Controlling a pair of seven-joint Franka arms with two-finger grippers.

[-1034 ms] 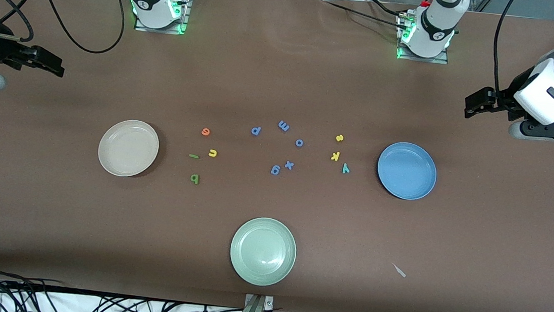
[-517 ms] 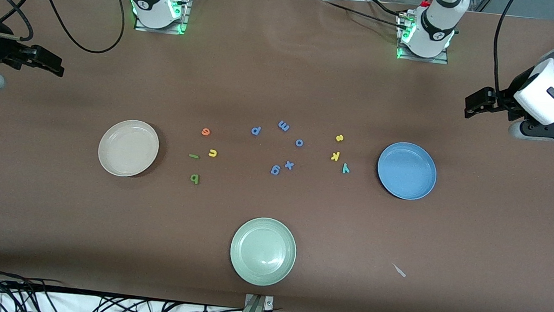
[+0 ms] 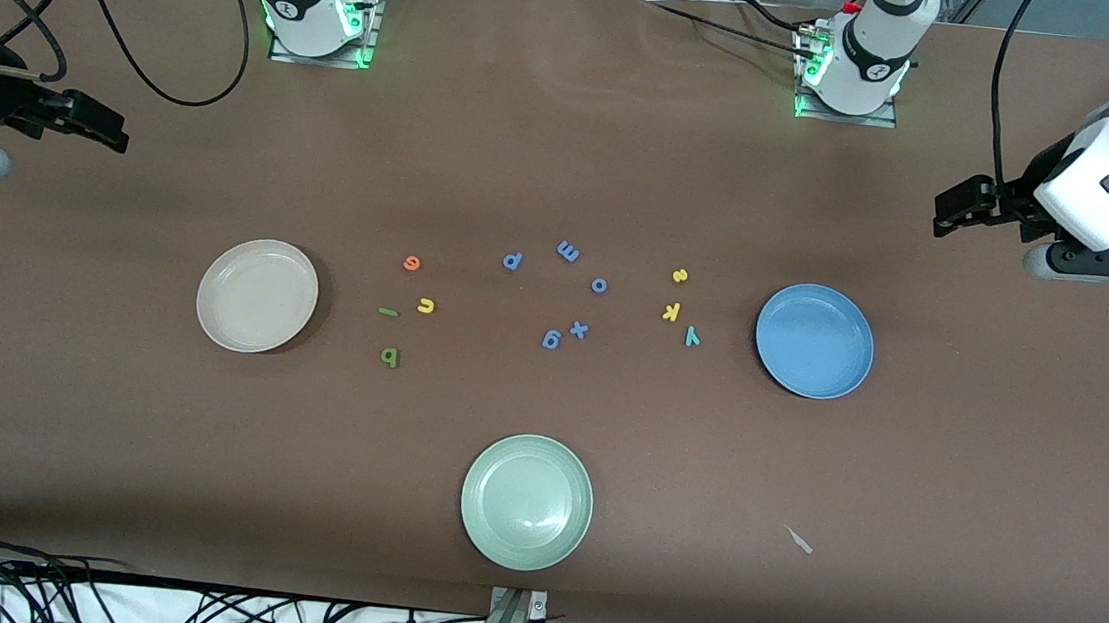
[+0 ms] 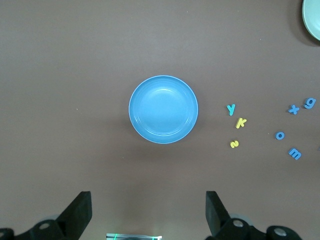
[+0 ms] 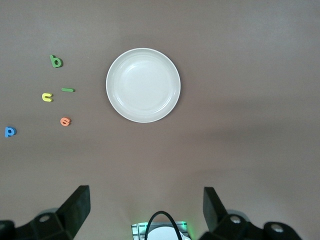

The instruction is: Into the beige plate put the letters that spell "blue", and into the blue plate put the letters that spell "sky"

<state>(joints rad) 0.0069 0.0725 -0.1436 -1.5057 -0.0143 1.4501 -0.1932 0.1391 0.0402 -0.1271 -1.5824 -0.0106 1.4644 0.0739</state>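
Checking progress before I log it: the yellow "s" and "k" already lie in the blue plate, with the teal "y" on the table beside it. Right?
Not quite. The yellow "s" and "k" are not in the blue plate; they lie on the table beside it, next to the teal "y". The front view and the left wrist view both show the plate holding nothing.

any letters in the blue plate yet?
No. In the left wrist view the blue plate is bare; the yellow "s", yellow "k" and teal "y" lie on the table beside it.
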